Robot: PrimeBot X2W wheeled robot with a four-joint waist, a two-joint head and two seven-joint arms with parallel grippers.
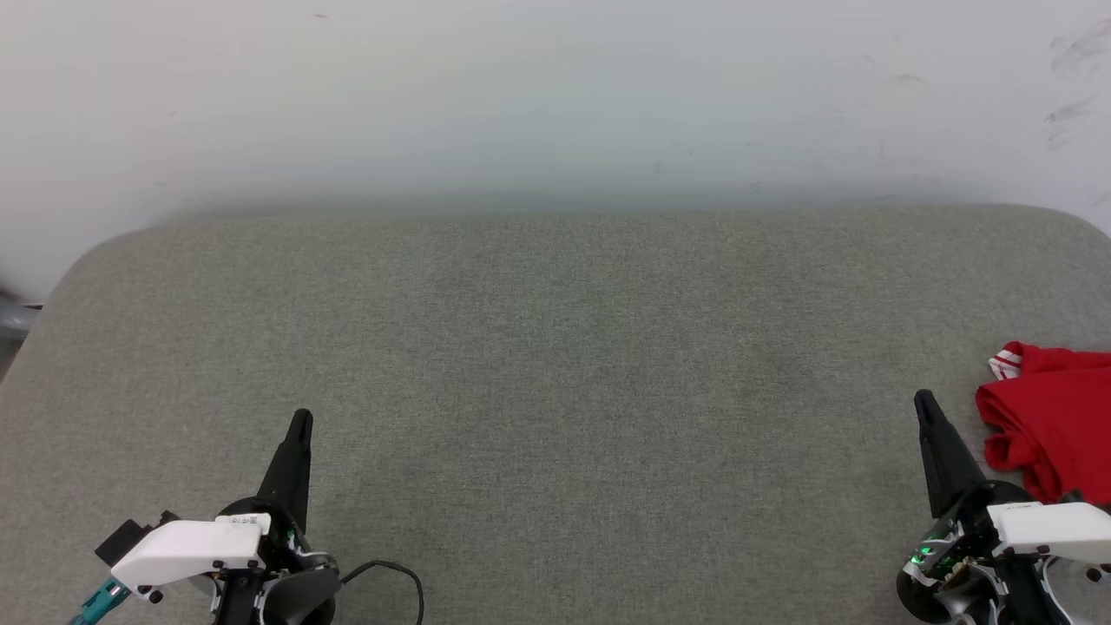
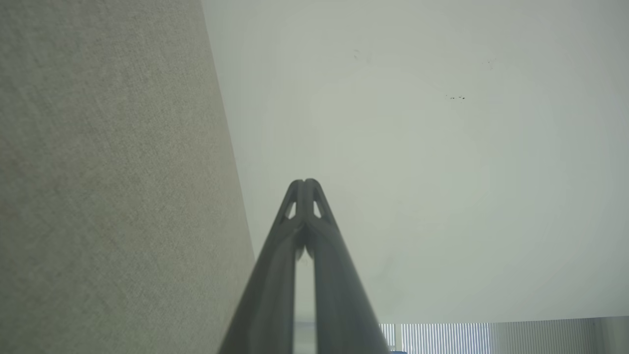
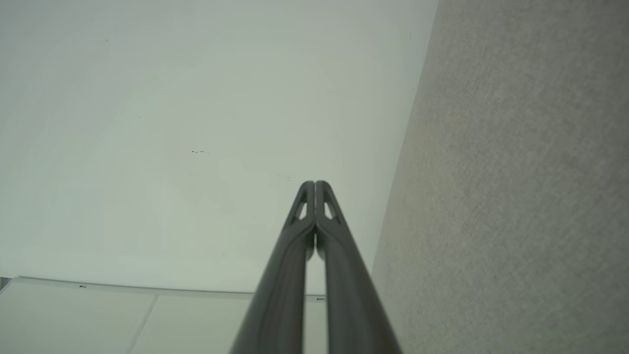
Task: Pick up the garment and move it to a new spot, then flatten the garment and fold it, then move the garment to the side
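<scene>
The red garment lies bunched at the right edge of the head view, with a bit of red-and-white striped trim at its upper left; much of it runs out of frame. My right gripper stands just left of it, shut, holding nothing. In the right wrist view its fingertips meet with nothing between them. My left gripper rests at the lower left, far from the garment, also shut and empty. The left wrist view shows its tips pressed together.
A grey fabric-covered table spans the head view, its far edge against a white wall. A black cable loops by the left arm's base. The table's rounded corners show at far left and far right.
</scene>
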